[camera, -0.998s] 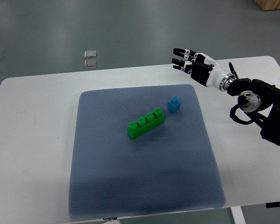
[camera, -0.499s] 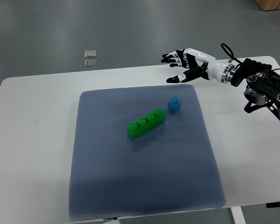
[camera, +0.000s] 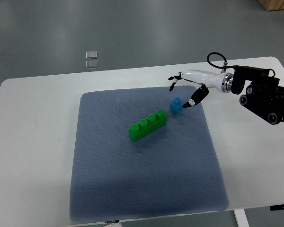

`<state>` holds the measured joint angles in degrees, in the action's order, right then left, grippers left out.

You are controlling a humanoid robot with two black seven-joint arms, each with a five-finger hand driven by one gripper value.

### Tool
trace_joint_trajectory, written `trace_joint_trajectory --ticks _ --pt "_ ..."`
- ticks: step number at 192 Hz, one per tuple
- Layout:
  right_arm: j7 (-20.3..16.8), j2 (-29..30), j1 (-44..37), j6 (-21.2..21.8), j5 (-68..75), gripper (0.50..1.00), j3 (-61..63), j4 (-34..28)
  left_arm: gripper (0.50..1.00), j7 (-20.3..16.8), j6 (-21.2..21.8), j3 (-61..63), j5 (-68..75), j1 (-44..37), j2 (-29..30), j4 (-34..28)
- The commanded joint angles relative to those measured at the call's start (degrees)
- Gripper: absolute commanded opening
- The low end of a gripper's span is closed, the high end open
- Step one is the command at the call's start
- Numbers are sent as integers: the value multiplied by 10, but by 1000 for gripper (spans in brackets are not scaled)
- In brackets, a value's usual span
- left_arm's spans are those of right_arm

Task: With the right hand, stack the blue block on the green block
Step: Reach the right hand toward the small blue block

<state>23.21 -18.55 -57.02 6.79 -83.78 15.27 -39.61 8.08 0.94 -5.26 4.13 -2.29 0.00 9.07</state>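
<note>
A small blue block (camera: 176,106) stands on the grey-blue mat (camera: 142,161), just right of the long green block (camera: 148,125), which lies slanted near the mat's middle. My right hand (camera: 182,92) reaches in from the right and hovers just above and behind the blue block. Its fingers are spread, the thumb tip close to the block's right side, and they hold nothing. The left arm does not show.
The mat lies on a white table (camera: 33,142). Two small pale squares (camera: 91,59) sit on the floor beyond the table's far edge. My right forearm and its black wrist housing (camera: 262,94) hang over the table's right part.
My right hand has turned palm down and come lower and nearer, from beyond the mat's far edge to right over the blue block. Both blocks stay where they were.
</note>
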Motion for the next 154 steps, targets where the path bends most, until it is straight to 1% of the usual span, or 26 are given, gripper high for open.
trace_joint_trajectory --ticks 1,14,44,51,54,64,65,73,135,154 --pt "-4 8 -5 -49 -1 909 -53 1 1000 0 0 0 0 0 0 0" --pt "-6 15 -6 -67 -1 907 -65 1 1000 0 0 0 0 0 0 1" --pt "-13 21 -5 -71 -1 895 -67 4 1000 0 0 0 0 0 0 0" --pt "-13 22 -5 -71 -2 883 -67 6 1000 0 0 0 0 0 0 0" --pt "-13 23 -5 -71 -2 868 -68 7 1000 0 -1 0 0 0 0 0" --pt "-13 23 -5 -71 -2 868 -68 7 1000 0 -1 0 0 0 0 0" --pt "-13 24 -5 -71 -2 848 -74 8 1000 0 0 0 0 0 0 0" --pt "-13 25 -5 -72 -2 834 -80 8 1000 0 0 0 0 0 0 0" --pt "-13 25 -5 -79 -2 832 -96 16 1000 0 0 0 0 0 0 0" --pt "-13 25 -5 -79 -2 811 -97 16 1000 0 0 0 0 0 0 1"
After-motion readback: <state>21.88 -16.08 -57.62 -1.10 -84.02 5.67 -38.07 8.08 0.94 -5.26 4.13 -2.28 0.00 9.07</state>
